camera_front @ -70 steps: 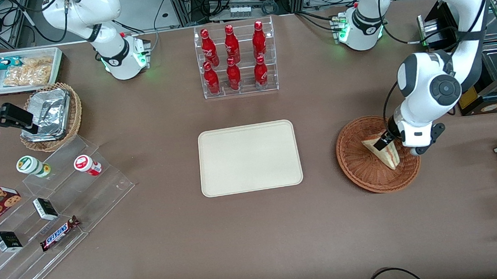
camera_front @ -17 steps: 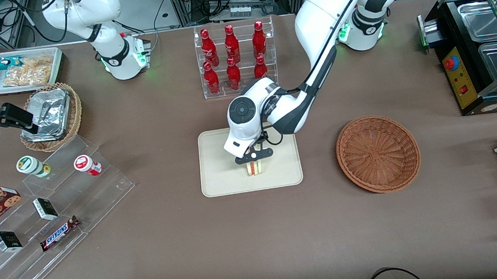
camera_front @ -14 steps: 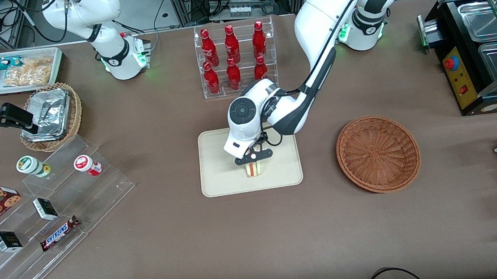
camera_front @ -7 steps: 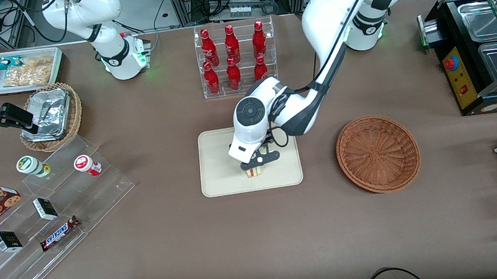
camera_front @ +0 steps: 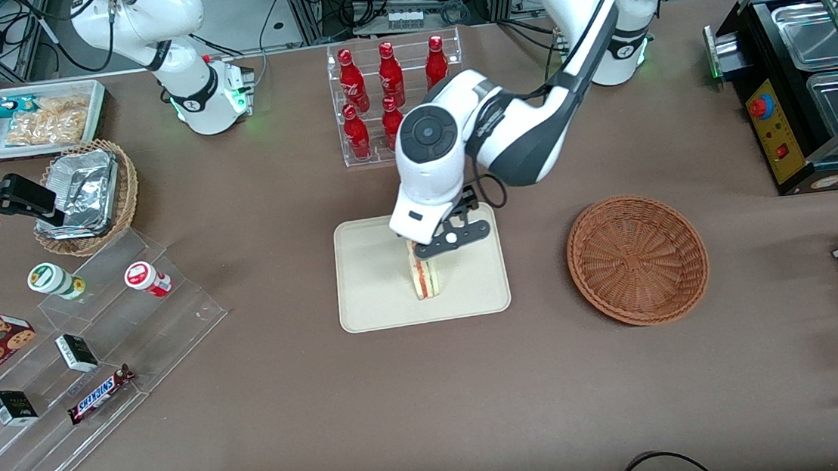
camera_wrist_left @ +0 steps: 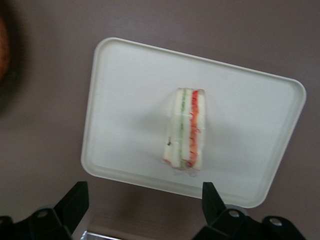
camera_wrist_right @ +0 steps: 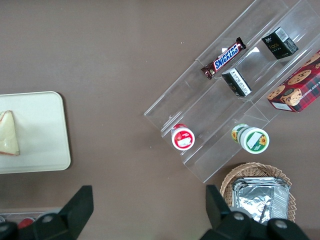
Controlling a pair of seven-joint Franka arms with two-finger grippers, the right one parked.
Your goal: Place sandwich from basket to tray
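The sandwich (camera_front: 423,277) stands on edge on the cream tray (camera_front: 376,269), its red and green layers facing up (camera_wrist_left: 185,132). It also shows in the right wrist view as a pale wedge (camera_wrist_right: 9,132) on the tray (camera_wrist_right: 40,130). My left gripper (camera_front: 443,238) hangs open well above the sandwich, slightly farther from the front camera, and touches nothing. In the left wrist view the gripper (camera_wrist_left: 142,205) has its black fingers (camera_wrist_left: 75,200) spread wide with only the tray (camera_wrist_left: 125,100) rim and the table between them. The reddish-brown basket (camera_front: 637,258) sits empty beside the tray, toward the working arm's end.
A clear rack of red bottles (camera_front: 396,101) stands farther from the front camera than the tray. Toward the parked arm's end are a stepped acrylic display (camera_front: 95,347), a foil-lined wicker basket (camera_front: 86,196) and a white snack bin (camera_front: 41,117). A black appliance (camera_front: 807,80) is at the working arm's end.
The gripper let go of the sandwich, opened and rose away from the tray. The sandwich stays standing on the tray.
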